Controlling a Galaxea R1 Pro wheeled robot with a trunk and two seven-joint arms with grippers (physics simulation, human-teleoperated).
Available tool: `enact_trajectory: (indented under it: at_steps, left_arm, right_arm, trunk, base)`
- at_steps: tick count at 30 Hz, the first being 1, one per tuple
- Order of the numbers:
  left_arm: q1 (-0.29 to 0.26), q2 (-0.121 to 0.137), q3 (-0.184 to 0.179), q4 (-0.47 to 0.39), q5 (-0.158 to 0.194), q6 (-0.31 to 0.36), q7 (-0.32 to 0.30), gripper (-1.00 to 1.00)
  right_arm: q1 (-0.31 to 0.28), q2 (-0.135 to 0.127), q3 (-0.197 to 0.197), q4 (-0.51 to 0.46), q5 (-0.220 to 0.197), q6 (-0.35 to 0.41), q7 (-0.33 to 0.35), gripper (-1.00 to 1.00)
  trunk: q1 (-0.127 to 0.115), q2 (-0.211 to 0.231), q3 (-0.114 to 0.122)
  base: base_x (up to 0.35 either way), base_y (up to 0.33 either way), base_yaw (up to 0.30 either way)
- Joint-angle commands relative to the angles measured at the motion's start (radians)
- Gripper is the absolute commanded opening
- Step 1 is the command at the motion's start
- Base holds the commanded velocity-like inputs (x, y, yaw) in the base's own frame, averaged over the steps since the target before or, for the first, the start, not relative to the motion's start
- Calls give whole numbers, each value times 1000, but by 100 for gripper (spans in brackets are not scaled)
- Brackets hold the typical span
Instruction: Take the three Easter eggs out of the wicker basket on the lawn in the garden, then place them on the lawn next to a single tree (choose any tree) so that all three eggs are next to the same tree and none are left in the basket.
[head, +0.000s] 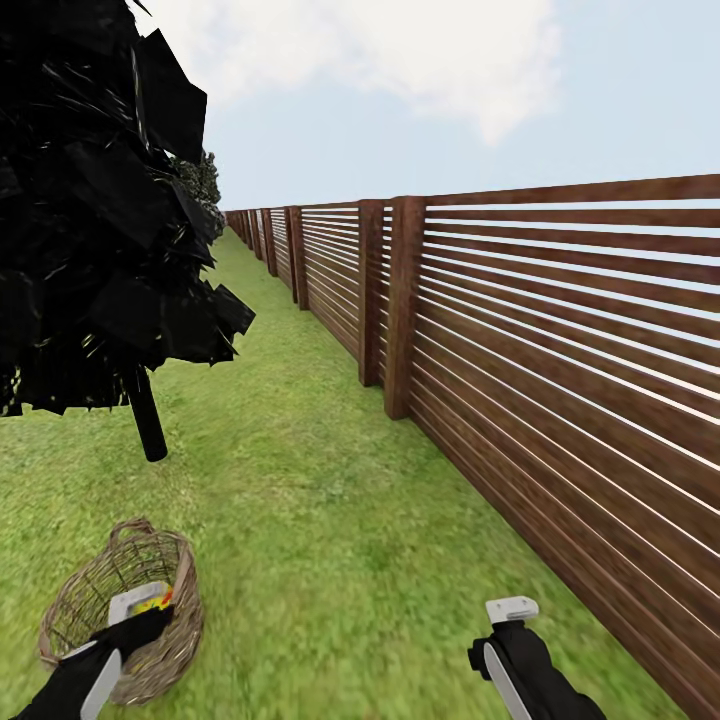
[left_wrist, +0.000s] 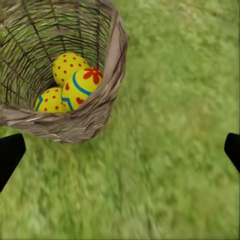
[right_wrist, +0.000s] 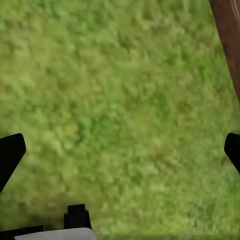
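Observation:
The brown wicker basket (head: 125, 600) stands on the lawn (head: 330, 520) at the lower left of the head view, with my left arm (head: 95, 665) reaching over its near rim. In the left wrist view three yellow Easter eggs lie together inside the basket (left_wrist: 107, 60): a red-dotted one (left_wrist: 69, 67), one with a red flower and blue band (left_wrist: 82, 86), and another dotted one (left_wrist: 50, 101). My left gripper (left_wrist: 120, 150) is open above the grass just beside the basket. My right gripper (right_wrist: 120, 150) is open over bare grass. The tree is in view.
A brown slatted wooden fence (head: 560, 330) runs along the right side, close to my right arm (head: 525, 670). A dark, near-black cone-shaped tree (head: 100, 220) stands behind the basket at the left. Open grass stretches ahead between it and the fence.

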Motion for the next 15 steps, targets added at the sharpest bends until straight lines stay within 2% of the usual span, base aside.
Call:
enact_trajectory:
  at_steps: [1, 2, 3, 5, 8, 15]
  left_arm:
    - [-1, 2, 4, -3, 9, 8, -4, 100]
    - [-3, 13, 4, -8, 9, 18, -4, 100]
    - [-4, 29, 5, -12, 12, 60, -5, 100]
    - [-6, 51, 5, -31, 14, 192, -8, 100]
    - [-11, 76, 6, -53, 15, 312, -33, 100]
    - [-13, 88, 5, -57, 9, 345, -55, 100]
  right_arm:
    - [-1, -1, 4, -1, -10, 3, -10, 100]
    - [0, -2, 4, -1, -10, 3, -11, 100]
    - [-1, -2, 4, -1, -10, 3, -12, 100]
    - [-1, -2, 4, -1, -10, 3, -12, 100]
    - [-1, -2, 4, -1, -10, 3, -12, 100]
    - [-1, -2, 4, -1, -10, 3, -12, 100]
  trunk:
    - [0, -1, -1]
    - [0, -1, -1]
    - [0, -1, -1]
    - [0, -1, -1]
    - [0, -1, -1]
    - [0, -1, -1]
  base:
    - [0, 0, 0]
    - [0, 0, 0]
    - [0, 0, 0]
    - [0, 0, 0]
    - [0, 0, 0]
    - [0, 0, 0]
